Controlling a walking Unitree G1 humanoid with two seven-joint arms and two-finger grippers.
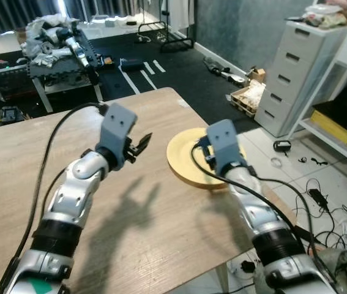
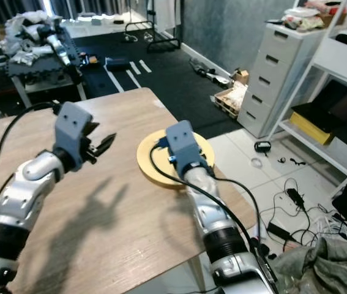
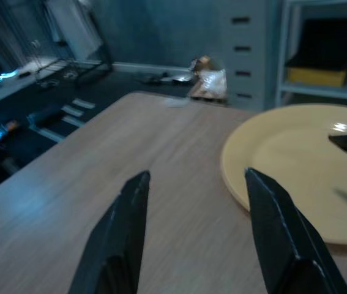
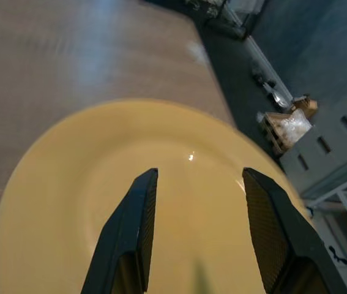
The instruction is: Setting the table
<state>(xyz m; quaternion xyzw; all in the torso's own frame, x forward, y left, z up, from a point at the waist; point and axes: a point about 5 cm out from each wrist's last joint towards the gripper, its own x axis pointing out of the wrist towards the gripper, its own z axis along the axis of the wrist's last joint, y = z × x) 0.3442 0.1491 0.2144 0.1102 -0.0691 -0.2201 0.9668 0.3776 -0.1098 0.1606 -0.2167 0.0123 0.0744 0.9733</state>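
I am standing over a light wooden table (image 1: 149,208) that is taking up most of what I see; its far right corner is pointing toward a dark floor mat, and white tiles are showing past its right edge. Beyond that edge a grey drawer unit (image 1: 295,73) is standing against the wall, beside white shelving (image 1: 344,116) that is holding a yellow item. At the far left a cluttered low bench (image 1: 57,55) is sitting on the dark floor.

On the table, near its right edge, a yellow plate (image 1: 182,160) is lying flat. It is round and plain, pale mustard in colour, with a smooth glossy face that is catching a small glint of light and a broad shallow rim around a slightly sunken middle. Nothing is lying on it.

I am holding my right gripper (image 4: 194,236) directly above the plate, with its two black fingers spread apart over the middle of the dish and gripping nothing; I cannot tell whether the tips are touching the surface. From my head camera the wrist housing is hiding part of the plate's near side.

I am holding my left gripper (image 3: 194,236) raised above the bare wood to the left of the plate, pointing toward it, fingers parted and empty. The plate's rim is lying just past the tip of one finger (image 3: 277,233).
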